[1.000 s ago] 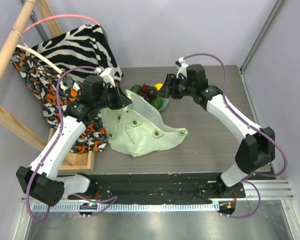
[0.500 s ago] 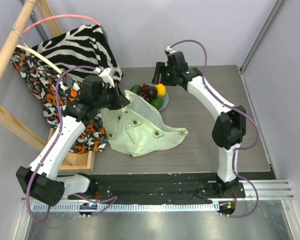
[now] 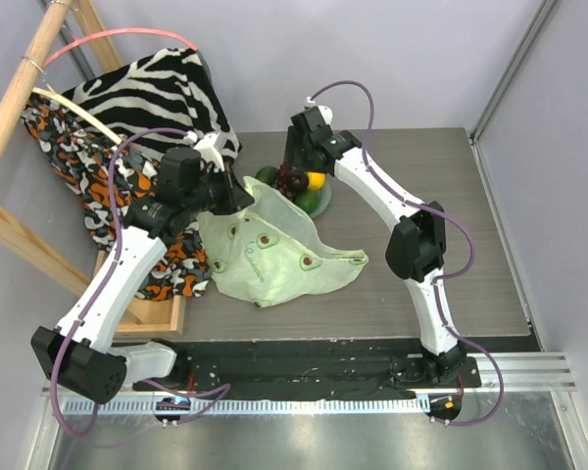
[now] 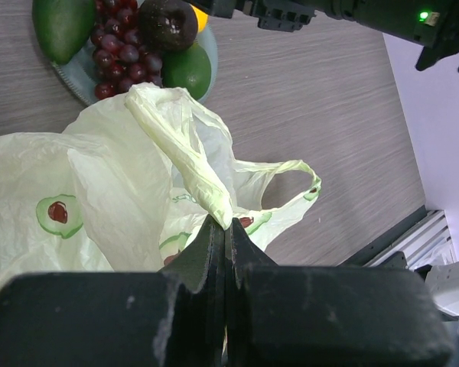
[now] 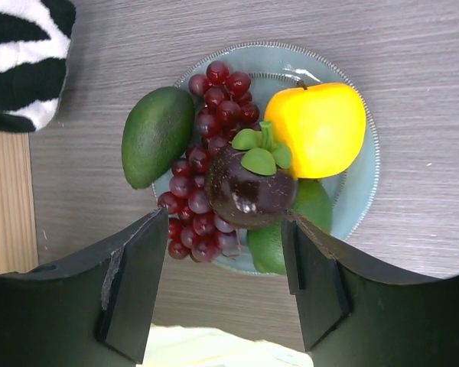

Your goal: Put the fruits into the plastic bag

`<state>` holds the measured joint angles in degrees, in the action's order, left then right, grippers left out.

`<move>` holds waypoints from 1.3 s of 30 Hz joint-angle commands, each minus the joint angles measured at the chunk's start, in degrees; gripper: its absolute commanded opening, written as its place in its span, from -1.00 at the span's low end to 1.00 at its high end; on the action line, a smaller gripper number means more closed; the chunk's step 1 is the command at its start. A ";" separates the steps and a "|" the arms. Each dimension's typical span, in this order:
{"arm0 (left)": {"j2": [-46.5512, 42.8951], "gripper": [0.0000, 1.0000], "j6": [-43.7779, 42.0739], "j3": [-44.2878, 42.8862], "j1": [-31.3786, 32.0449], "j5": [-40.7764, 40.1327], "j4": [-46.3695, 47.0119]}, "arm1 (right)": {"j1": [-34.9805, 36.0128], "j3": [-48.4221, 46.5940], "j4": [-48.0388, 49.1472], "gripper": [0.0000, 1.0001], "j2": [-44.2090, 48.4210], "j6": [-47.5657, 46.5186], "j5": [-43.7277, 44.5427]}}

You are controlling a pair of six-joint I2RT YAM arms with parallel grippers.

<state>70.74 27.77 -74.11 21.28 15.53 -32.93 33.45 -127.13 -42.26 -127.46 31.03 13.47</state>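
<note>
Currently plate [image 5: 361, 187] carries avocado [image 5: 157, 136] (9 o'clock), grapes [image 5: 214, 115], yellow fruit (2 o'clock), lime [image 5: 279, 238], dark round fruit [image 5: 249, 189]. Left hand [image 4: 226, 229] pinches bag [image 3: 274, 257] handle; right hand [image 5: 218, 256] wide above.

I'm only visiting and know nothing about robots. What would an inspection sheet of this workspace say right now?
Surface: grey wood-grain table.
Job's things: avocado, grape bunch, yellow fruit, lime and dark round fruit all on the plate; plastic bag beside it, no fruit seen inside.
Clutter: zebra-striped cloth, orange patterned cloth, wooden frame with pink hanger at left.
Claws: left claw shut on the plastic bag, pinching its handle; right claw open above the plate.
Cables: purple cables loop along both arms.
Surroundings: pale walls, metal rail at near edge.
</note>
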 commanded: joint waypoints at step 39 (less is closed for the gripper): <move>-2.01 -1.00 -1.31 2.04 -0.27 1.17 2.34 | 0.21 -8.92 -4.50 0.48 -10.00 8.79 3.75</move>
<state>69.71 27.75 -72.16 21.23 15.88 -32.82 33.58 -133.05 -47.66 -137.03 38.35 16.01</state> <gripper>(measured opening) 0.017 0.742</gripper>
